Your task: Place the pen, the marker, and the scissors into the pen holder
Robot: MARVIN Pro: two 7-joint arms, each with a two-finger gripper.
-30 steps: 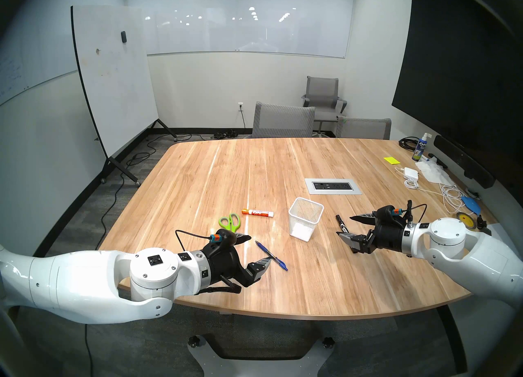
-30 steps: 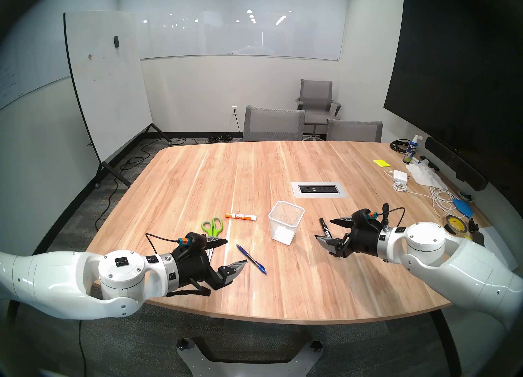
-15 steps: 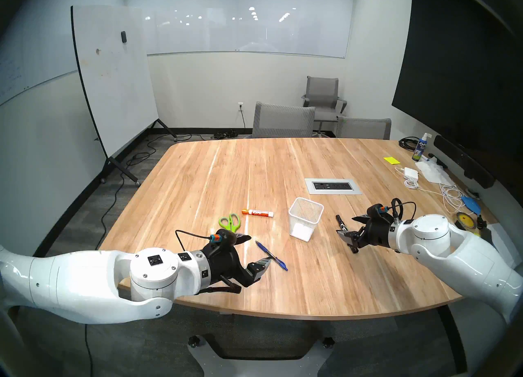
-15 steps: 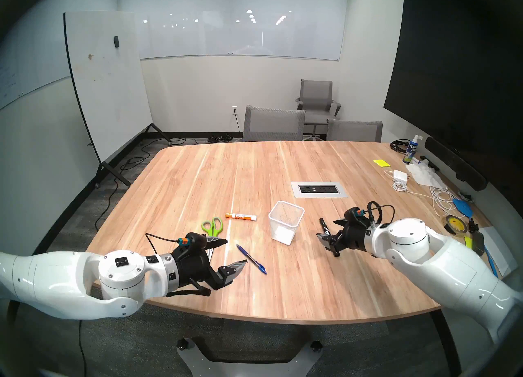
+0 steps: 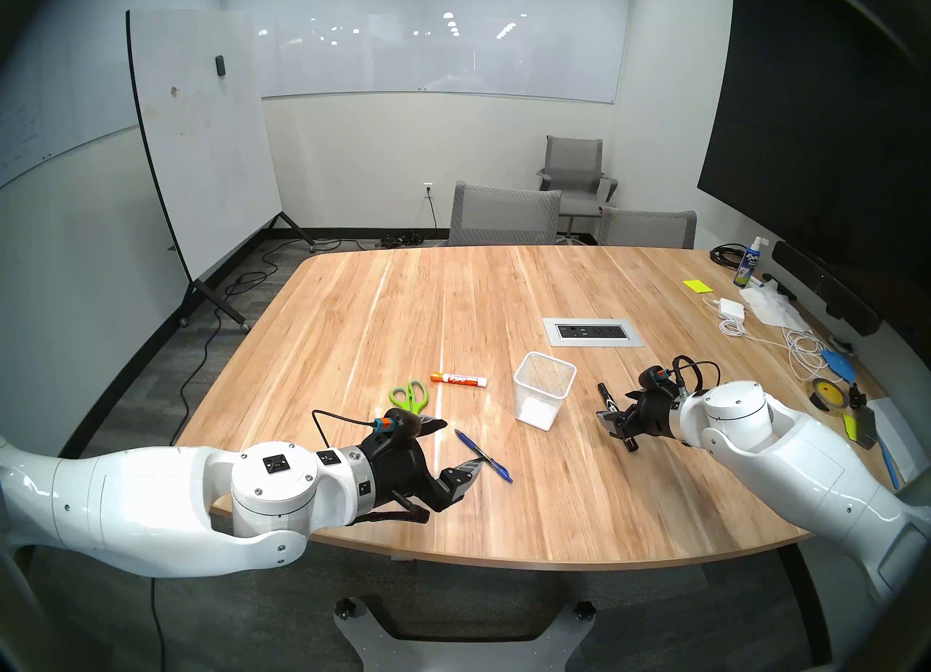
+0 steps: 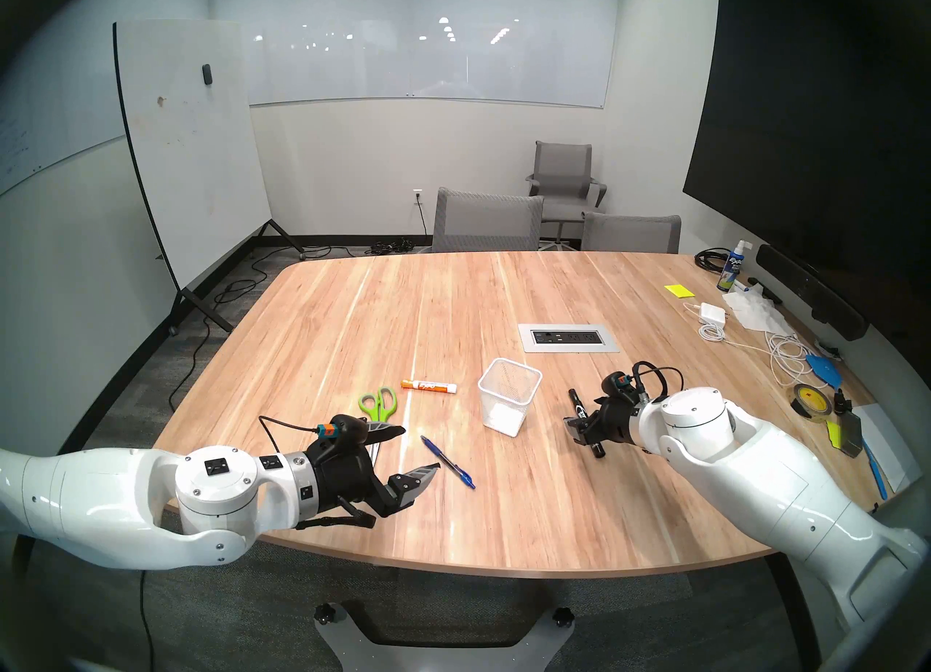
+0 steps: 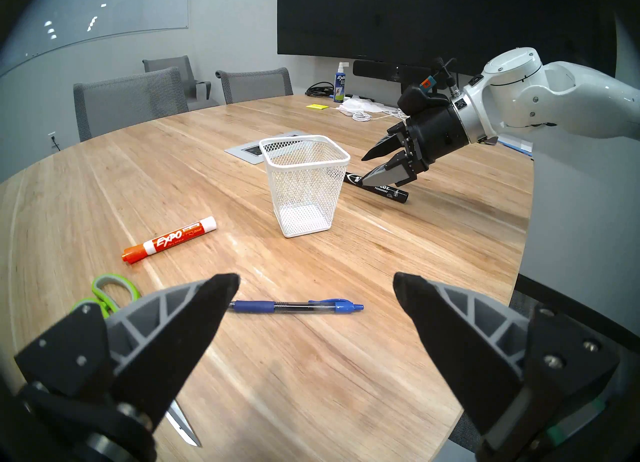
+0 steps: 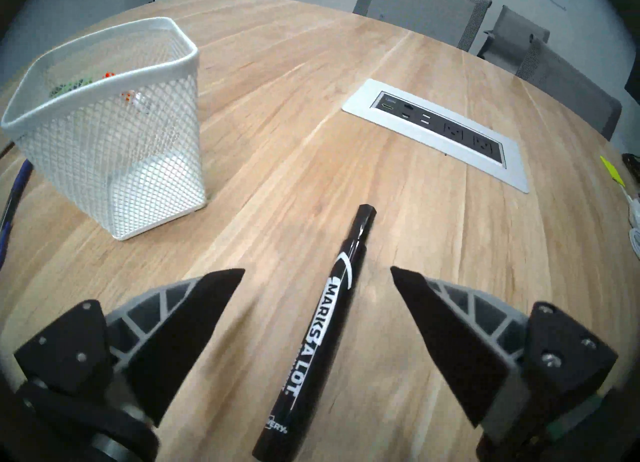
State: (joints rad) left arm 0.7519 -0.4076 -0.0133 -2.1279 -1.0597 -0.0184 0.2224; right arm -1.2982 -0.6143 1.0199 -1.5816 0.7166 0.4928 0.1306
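The white mesh pen holder [image 5: 540, 400] stands upright in the middle of the table. To its right lies a black marker [image 8: 322, 329], and my right gripper [image 8: 317, 270] is open low over it with a finger on each side, not touching. An orange-and-white marker [image 5: 458, 380] and the green-handled scissors [image 5: 409, 396] lie left of the holder. The blue pen [image 7: 294, 306] lies just beyond my left gripper [image 7: 313, 279], which is open and holds nothing. The scissors' blades are partly hidden under its left finger.
A power outlet panel [image 5: 593, 331] is set into the table behind the holder. At the table's right edge lie a charger with white cables [image 5: 730, 309], a spray bottle [image 5: 749, 265] and a tape roll [image 5: 826, 393]. Grey chairs [image 5: 504, 215] stand at the far side.
My right arm has swung left and tipped down, bringing its open fingers over the black marker. The left arm and the objects on the table have not moved.
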